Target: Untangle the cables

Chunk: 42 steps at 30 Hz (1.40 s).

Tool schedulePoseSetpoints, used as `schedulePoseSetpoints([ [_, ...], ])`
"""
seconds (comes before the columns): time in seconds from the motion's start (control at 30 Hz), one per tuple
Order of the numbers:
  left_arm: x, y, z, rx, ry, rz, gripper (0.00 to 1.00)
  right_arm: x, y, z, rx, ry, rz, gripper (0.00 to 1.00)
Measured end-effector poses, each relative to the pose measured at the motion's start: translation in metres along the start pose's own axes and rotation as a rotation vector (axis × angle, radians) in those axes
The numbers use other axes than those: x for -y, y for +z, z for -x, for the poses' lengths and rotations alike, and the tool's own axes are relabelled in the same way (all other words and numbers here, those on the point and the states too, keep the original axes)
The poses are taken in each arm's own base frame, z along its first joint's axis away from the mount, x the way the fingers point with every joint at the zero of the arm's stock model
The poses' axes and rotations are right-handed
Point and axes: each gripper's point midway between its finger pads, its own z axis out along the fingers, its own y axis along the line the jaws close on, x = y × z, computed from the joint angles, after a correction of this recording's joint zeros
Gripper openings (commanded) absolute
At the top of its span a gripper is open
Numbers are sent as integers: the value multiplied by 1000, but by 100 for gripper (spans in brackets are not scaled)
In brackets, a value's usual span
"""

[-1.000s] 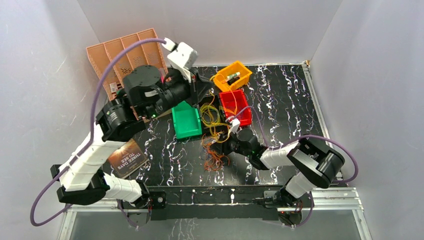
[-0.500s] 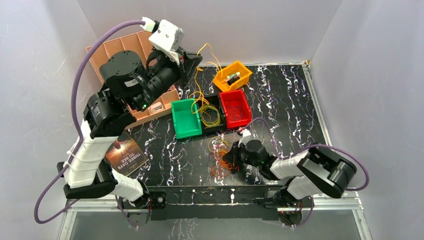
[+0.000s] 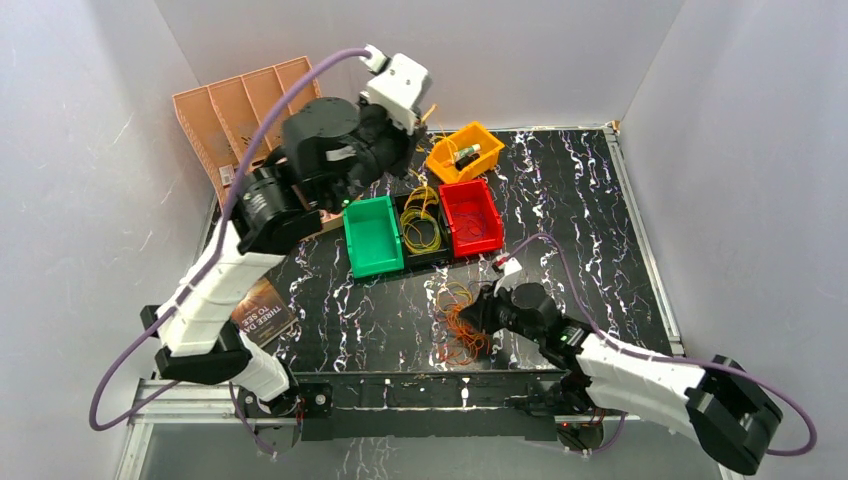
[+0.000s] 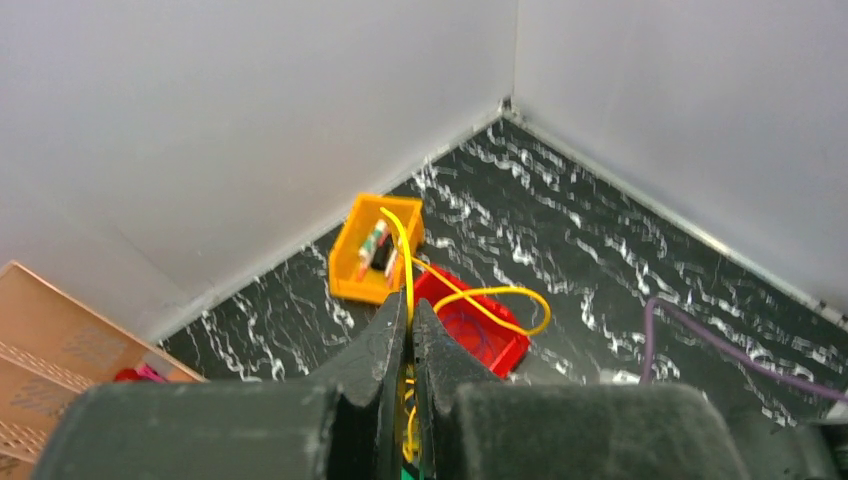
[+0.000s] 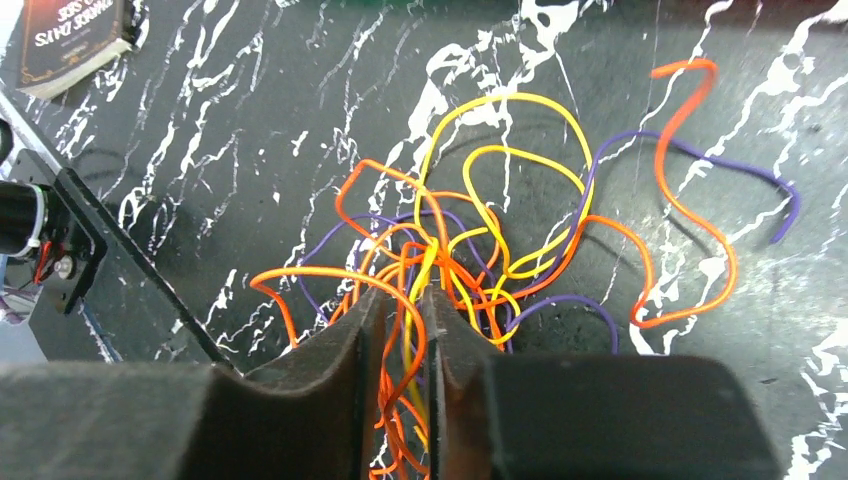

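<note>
- Left gripper [image 4: 411,308]: held high over the far-left part of the table [image 3: 590,200]. Jaws nearly together, clamped on a yellow cable [image 4: 406,250].
- That cable rises from between the fingers, and a loop of it arcs out above the red bin [image 4: 505,345].
- More yellow loops [image 3: 422,228] lie in the dark slot between the green bin [image 3: 372,240] and the red bin.
- Right gripper [image 5: 400,300]: low over the near-centre table, jaws pinched on a tangle of cables [image 5: 470,260].
- Tangle make-up, from the right wrist view: orange, yellow and purple strands knotted together, with the outer loops spread flat on the table.
- From the top view the tangle lies in front of the bin row, apart from it and nearer the near edge.
- Orange bin [image 3: 463,152]: behind the red bin. It holds small items, too small to tell what.
- Tan divided crate [image 3: 235,105]: far left, partly hidden by the left arm.
- Book [image 3: 256,310]: flat on the table, near left.
</note>
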Motion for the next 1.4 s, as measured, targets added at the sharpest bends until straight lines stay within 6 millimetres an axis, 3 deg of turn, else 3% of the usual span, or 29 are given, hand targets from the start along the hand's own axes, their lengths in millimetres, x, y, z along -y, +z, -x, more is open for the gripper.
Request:
schedulePoseSetpoints([
  [0.17,20,30,-53,-143,35,-23,0,-9,-13,20,43,-23,8,44],
  [0.3,32,53,-109,-279,58,-45,0,-10,-21,26,44,-28,-3,54],
  [0.43,15,66,-155,-387,25,-35,0,-16,-27,37,39,-44,-12,57],
  [0.53,-3,73,-177,-431,-8,-10,0,-27,-32,56,65,-53,2,57],
  [0.77,-7,82,-193,-442,-41,-32,0,-44,-43,87,126,-74,28,58],
  [1.4,-27,96,-205,-430,-64,-15,0,-42,-51,93,156,-74,9,59],
])
